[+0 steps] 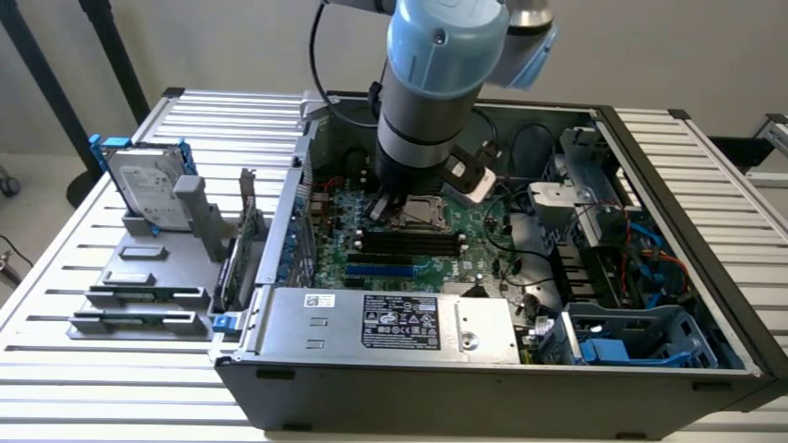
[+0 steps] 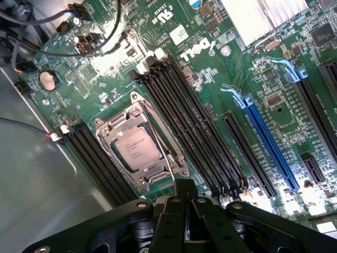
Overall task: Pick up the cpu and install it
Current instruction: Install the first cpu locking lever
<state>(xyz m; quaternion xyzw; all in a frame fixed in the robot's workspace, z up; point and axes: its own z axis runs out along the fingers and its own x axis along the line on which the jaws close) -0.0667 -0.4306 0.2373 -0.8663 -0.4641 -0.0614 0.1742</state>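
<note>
The cpu (image 2: 138,148), a small square chip with a silver-grey top, lies flat in the motherboard socket, and a metal retention frame (image 2: 113,126) surrounds it. A thin wire lever (image 2: 164,155) runs along one side of the socket toward my fingertips. My gripper (image 2: 184,184) hangs just above the socket's edge, shut with nothing between its fingers, its tip close to the lever's end. In the exterior view the arm reaches down into the open computer case, and the gripper (image 1: 391,205) is right beside the cpu (image 1: 423,211).
Black memory slots (image 2: 179,121) flank the socket, with a blue expansion slot (image 2: 268,142) further off. Case walls, cables and a drive cage (image 1: 640,332) crowd the arm. The power supply (image 1: 394,323) sits at the case front. A hard drive in a blue bracket (image 1: 146,189) stands on the slatted table.
</note>
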